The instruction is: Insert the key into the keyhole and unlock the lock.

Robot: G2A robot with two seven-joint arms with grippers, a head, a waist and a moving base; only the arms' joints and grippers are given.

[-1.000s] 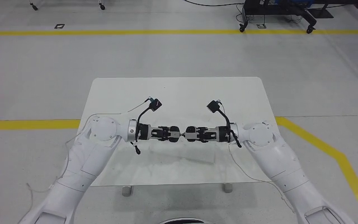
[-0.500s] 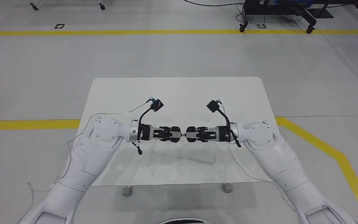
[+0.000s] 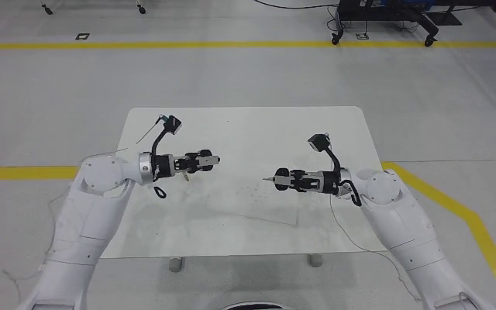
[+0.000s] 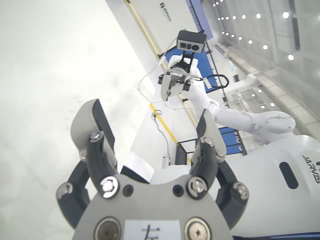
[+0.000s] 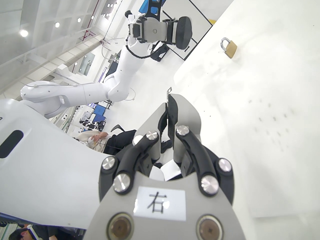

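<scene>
Hovering apart over the white worktop (image 3: 325,124), the left gripper (image 3: 211,160) and right gripper (image 3: 273,179) face each other in the top view. In the left wrist view its fingers (image 4: 101,118) are spread wide and empty, probably so they can steady the lock. In the right wrist view the fingers (image 5: 186,118) pinch a thin key (image 5: 169,93), tip forward for insertion. The brass padlock (image 5: 229,48) lies near the worktop's edge, well apart, shackle shut.

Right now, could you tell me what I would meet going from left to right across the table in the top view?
In order: left arm's wrist camera → left gripper → faint dark scuff marks → right gripper → right arm's wrist camera.
</scene>
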